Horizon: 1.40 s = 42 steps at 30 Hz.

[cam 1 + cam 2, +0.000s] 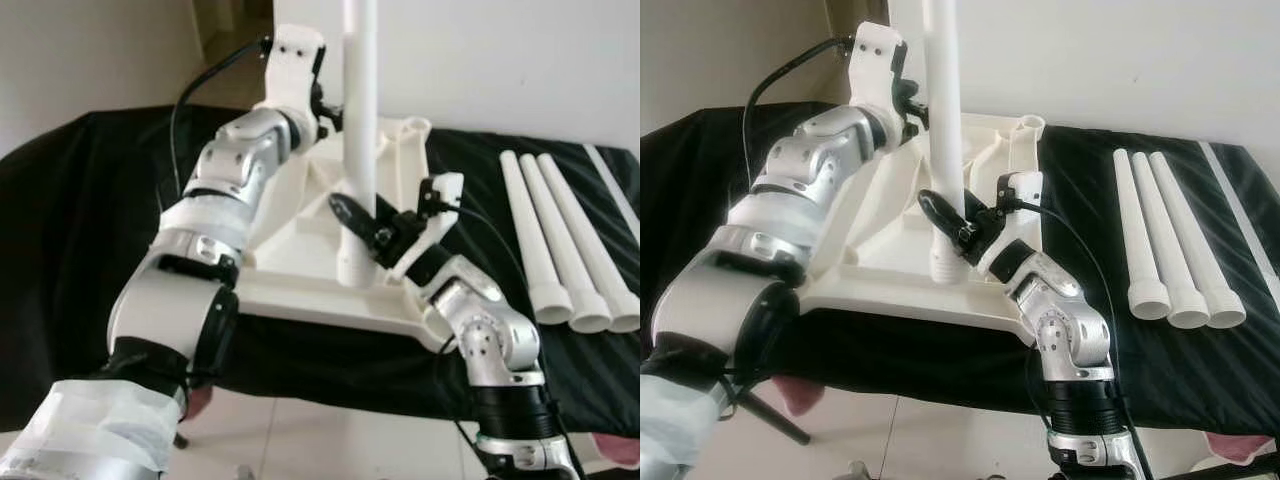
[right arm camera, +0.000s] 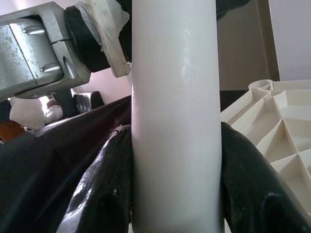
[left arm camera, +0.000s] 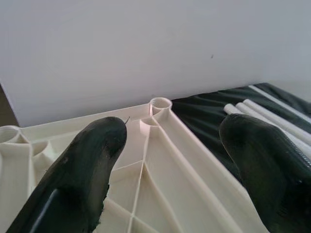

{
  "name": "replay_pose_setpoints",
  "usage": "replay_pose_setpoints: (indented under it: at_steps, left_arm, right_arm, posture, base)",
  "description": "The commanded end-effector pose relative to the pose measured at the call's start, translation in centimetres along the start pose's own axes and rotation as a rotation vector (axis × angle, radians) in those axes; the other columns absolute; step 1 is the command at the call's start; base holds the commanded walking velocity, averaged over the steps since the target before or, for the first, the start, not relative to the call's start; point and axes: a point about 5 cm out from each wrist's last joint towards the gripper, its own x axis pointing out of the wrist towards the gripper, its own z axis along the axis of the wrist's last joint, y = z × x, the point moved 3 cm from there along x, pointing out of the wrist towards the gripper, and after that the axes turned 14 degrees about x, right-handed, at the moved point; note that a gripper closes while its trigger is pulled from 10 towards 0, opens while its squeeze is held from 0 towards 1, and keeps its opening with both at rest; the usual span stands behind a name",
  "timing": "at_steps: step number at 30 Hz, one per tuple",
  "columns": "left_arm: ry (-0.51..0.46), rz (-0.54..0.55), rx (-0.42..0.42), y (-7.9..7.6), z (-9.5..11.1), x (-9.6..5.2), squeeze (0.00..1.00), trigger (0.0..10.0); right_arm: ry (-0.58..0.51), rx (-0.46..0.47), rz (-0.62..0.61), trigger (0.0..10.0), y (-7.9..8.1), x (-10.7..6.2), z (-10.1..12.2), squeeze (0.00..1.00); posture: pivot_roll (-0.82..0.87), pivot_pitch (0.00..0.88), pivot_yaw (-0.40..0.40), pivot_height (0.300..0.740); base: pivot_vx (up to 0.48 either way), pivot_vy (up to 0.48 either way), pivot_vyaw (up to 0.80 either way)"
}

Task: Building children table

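Observation:
A white plastic tabletop (image 1: 300, 290) lies underside up on a black cloth. One white leg (image 1: 360, 120) is held upright in the air above it. My right gripper (image 1: 357, 226) is shut on that leg near its lower end, and the right wrist view has the leg (image 2: 175, 121) squeezed between both fingers. My left gripper (image 1: 324, 104) is raised beside the leg, higher up, and is open. Its fingers (image 3: 82, 179) stand wide apart with nothing between them, looking over the ribbed underside toward a corner socket (image 3: 160, 104).
Three spare white legs (image 1: 560, 240) lie side by side on the black cloth (image 1: 80, 200) to the right, with a thin white strip (image 1: 612, 190) beyond them. A white wall stands close behind. The cloth's front edge drops to a light tiled floor (image 1: 330, 440).

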Motion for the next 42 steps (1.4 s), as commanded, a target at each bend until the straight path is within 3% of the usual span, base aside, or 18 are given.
replay_pose_setpoints:
  at_steps: [1, 11, 25, 29, 35, 36, 38, 39, 42]
  left_arm:
    - [-0.044, -0.053, 0.017, -1.2, 1.8, 0.5, 0.00, 10.0]
    - [-0.107, -0.088, 0.035, -2.5, 3.9, 0.8, 0.00, 10.0]
    - [-0.139, -0.104, 0.061, -3.4, 4.8, 0.9, 0.00, 10.0]
    - [-0.139, -0.108, -0.001, -3.1, 4.7, 0.7, 0.00, 10.0]
    - [-0.140, -0.094, 0.014, -2.8, 4.7, 0.7, 0.00, 10.0]
    - [-0.135, -0.076, 0.019, -2.4, 4.5, 0.6, 0.00, 10.0]
    - [-0.139, -0.051, -0.061, -0.9, 4.1, 0.1, 0.00, 10.0]
    - [-0.139, -0.051, -0.061, -0.9, 4.1, 0.1, 0.00, 10.0]
    - [-0.158, -0.001, -0.129, 1.0, 3.3, -1.0, 0.00, 10.0]
  right_arm:
    - [0.036, 0.003, 0.002, 10.0, 0.1, 0.4, -0.9, 0.00]
    - [0.044, 0.015, 0.004, 10.0, 0.0, 1.4, -1.7, 0.00]
    - [0.033, 0.004, 0.025, 10.0, -0.1, 2.1, -1.5, 0.00]
    - [0.037, -0.005, 0.016, 10.0, -0.3, 1.9, -1.5, 0.00]
    - [0.036, -0.010, 0.016, 10.0, -0.4, 1.9, -1.6, 0.00]
    - [0.031, -0.015, 0.017, 10.0, -0.3, 1.9, -1.5, 0.00]
    - [0.019, -0.034, 0.004, 10.0, -0.6, 1.5, -1.2, 0.00]
    - [0.019, -0.034, 0.004, 10.0, -0.6, 1.5, -1.2, 0.00]
    - [0.001, -0.044, -0.031, 10.0, -1.3, 0.8, -0.8, 0.00]
  posture:
    - [0.01, 0.007, -0.007, 0.740]
    - [0.01, 0.003, -0.008, 0.740]
    - [0.02, 0.000, -0.014, 0.740]
    - [0.02, 0.000, -0.011, 0.740]
    - [0.02, 0.000, -0.011, 0.740]
    - [0.02, 0.000, -0.009, 0.740]
    - [0.01, 0.000, 0.000, 0.740]
    - [0.01, 0.000, 0.000, 0.740]
    - [0.00, 0.000, 0.005, 0.740]
  base:
    - [0.000, 0.000, 0.00]
    - [0.000, 0.000, 0.00]
    - [0.000, 0.000, 0.00]
    - [0.000, 0.000, 0.00]
    - [0.000, 0.000, 0.00]
    - [0.000, 0.000, 0.00]
    - [0.000, 0.000, 0.00]
    - [0.000, 0.000, 0.00]
    - [0.000, 0.000, 0.00]
